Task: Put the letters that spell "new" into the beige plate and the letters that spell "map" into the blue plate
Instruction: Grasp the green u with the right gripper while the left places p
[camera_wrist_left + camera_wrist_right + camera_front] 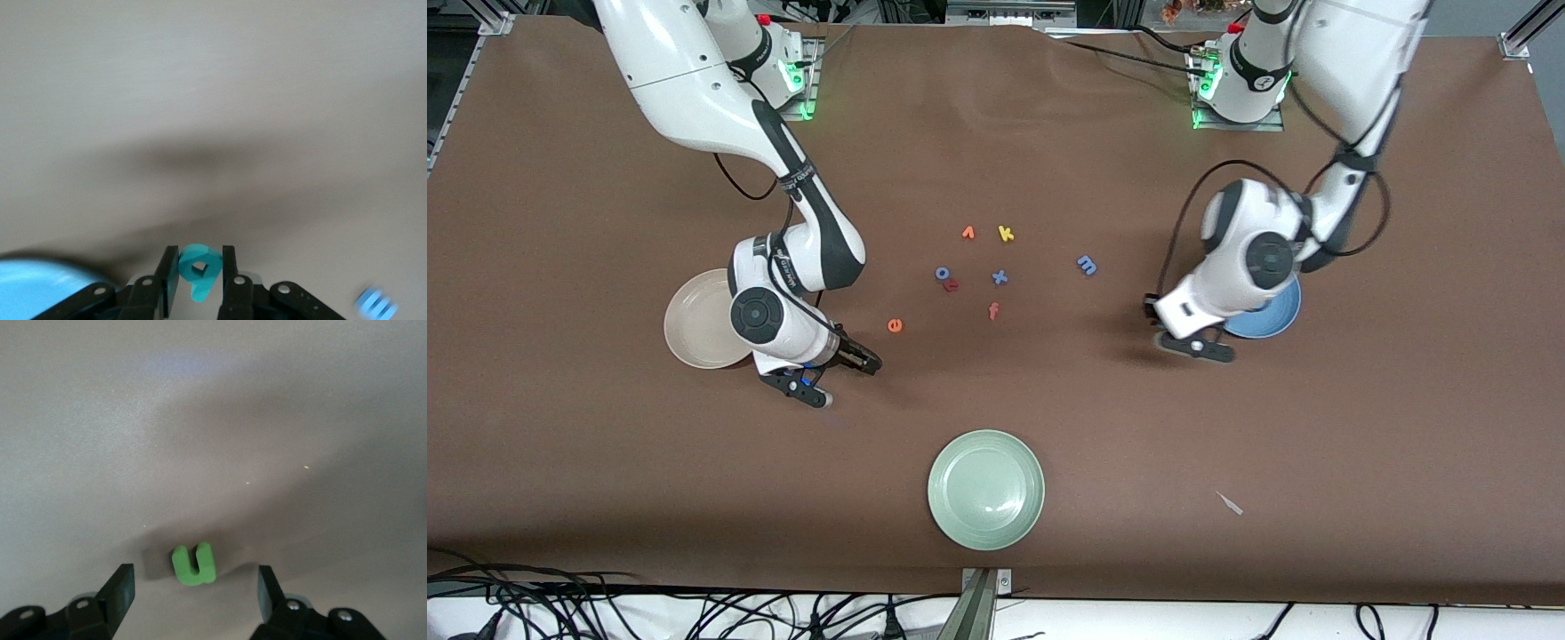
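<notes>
The left tool (199, 257) is pinching the teal p (199, 270) tight between its two fingers, and it is holding the letter up over the bare bench (1360, 418) just beside the blue plate (1276, 320). It is holding the p because that letter is part of "map" and belongs in that plate, which is sitting in the middle height of the front picture at the left arm's end. The right tool (194, 577) is hanging low over the bench with its fingers wide apart, one on each side of the green n (194, 564), and they are not touching it. I think it is getting ready to squeeze the n, because the n is part of "new". The beige plate (694, 329) is lying close by at the right arm's end, partly under that arm, so the trip should be short. The orange e (895, 325) is waiting on the bench near the right tool, and the blue m (1087, 264) is waiting in the middle of the front picture, nearer the left arm. The pale green plate (985, 489) is lying low in the middle of the front picture, and no letter should go there. I cannot see the yellow a anywhere
</notes>
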Robot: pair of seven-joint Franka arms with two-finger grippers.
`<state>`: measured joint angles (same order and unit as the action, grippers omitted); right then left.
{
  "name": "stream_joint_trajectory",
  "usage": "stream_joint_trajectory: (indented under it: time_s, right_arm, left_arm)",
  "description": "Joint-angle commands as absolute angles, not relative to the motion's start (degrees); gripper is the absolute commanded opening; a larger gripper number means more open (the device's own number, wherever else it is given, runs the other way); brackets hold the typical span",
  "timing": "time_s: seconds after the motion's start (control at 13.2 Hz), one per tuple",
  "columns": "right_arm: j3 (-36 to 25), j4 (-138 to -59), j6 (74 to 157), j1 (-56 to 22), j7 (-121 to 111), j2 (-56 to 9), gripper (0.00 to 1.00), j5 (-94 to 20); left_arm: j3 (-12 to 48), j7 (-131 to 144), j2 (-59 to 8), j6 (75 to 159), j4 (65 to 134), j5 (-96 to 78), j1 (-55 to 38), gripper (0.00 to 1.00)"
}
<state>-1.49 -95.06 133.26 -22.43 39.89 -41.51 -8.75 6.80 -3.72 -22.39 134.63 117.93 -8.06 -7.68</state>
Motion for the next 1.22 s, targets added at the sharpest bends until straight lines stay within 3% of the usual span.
stream_joint_trajectory:
  time_s: [0.0,0.15,0.23,0.3,0.38,0.76,1.14]
  right_arm:
    - [-1.3,-93.2,133.2,-22.1,38.9,-42.8,0.75,-8.7]
    - [-1.3,-93.2,133.2,-22.1,38.7,-42.9,0.66,-8.7]
    - [-1.3,-93.3,133.2,-22.1,38.2,-43.0,0.64,-8.6]
    - [-1.3,-93.3,133.2,-22.1,37.2,-43.0,0.62,-8.7]
    - [-1.3,-93.3,133.2,-22.0,36.7,-43.0,0.60,-8.7]
    - [-1.4,-93.2,133.3,-22.0,36.6,-43.6,0.49,-8.8]
    - [-1.4,-93.2,133.9,-22.1,36.8,-43.6,0.31,-9.2]
  left_arm:
    - [8.0,-13.1,-16.4,133.9,125.9,-7.0,-1.2,0.14]
    - [7.9,-16.9,-15.1,133.9,128.8,-7.0,1.1,0.20]
    - [7.8,-16.9,-14.9,133.9,129.6,-7.0,1.6,0.30]
    - [7.8,-16.5,-15.0,133.9,129.7,-7.0,1.6,0.51]
    - [7.9,-16.0,-15.0,133.9,129.6,-7.3,1.3,0.55]
    - [9.6,-12.8,-15.2,134.6,128.8,-11.5,-1.9,0.57]
    - [9.8,8.9,-17.0,140.4,128.3,-15.3,-17.1,0.61]
